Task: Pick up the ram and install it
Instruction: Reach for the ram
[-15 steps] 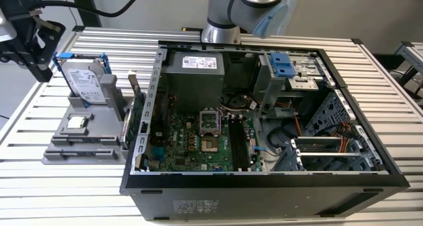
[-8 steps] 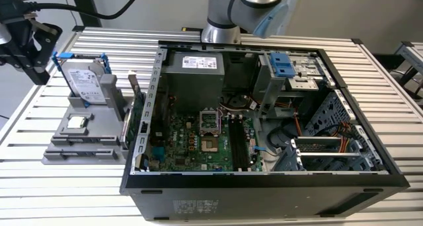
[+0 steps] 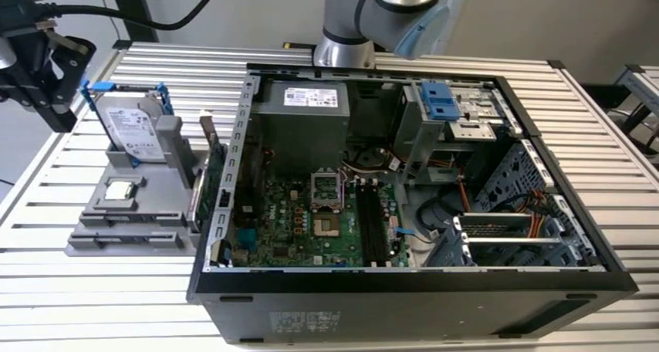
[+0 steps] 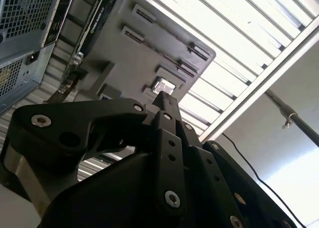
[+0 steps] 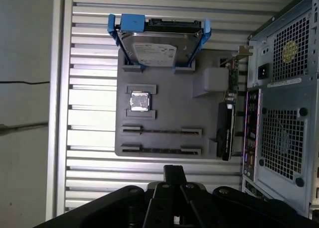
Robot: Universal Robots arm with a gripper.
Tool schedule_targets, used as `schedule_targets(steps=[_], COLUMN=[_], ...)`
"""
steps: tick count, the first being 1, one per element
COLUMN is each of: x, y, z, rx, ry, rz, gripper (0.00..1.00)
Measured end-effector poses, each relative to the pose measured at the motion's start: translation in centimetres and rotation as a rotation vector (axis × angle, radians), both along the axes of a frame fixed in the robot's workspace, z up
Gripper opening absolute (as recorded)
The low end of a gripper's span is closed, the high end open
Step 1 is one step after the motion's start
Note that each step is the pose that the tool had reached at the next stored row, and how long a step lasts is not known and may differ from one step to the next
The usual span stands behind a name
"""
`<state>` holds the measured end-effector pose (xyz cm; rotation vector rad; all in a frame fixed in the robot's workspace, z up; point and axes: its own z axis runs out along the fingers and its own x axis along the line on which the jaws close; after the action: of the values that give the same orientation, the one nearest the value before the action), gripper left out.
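Reaching stage: the gripper, pinched closed on nothing, hovers above what is probably the ram just ahead; grasping needs widening first.

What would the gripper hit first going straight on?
Likely the tray by its two long slots, or the table slats just off that edge; the gripper sits well above the table.

Printed labels stood on the hard drive, the power supply and the outer wall of the computer case. A yellow round sticker sat on the case's rear. No text was legible.
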<state>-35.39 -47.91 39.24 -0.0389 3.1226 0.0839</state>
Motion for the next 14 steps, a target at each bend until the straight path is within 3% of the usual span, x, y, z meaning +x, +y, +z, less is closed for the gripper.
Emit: schedule_targets(steps=[14], x=[-0.02], y=[-0.03], z=[0.00], rx=[0.0000], ry=[0.0000], rz=[0.001], gripper=[0.00])
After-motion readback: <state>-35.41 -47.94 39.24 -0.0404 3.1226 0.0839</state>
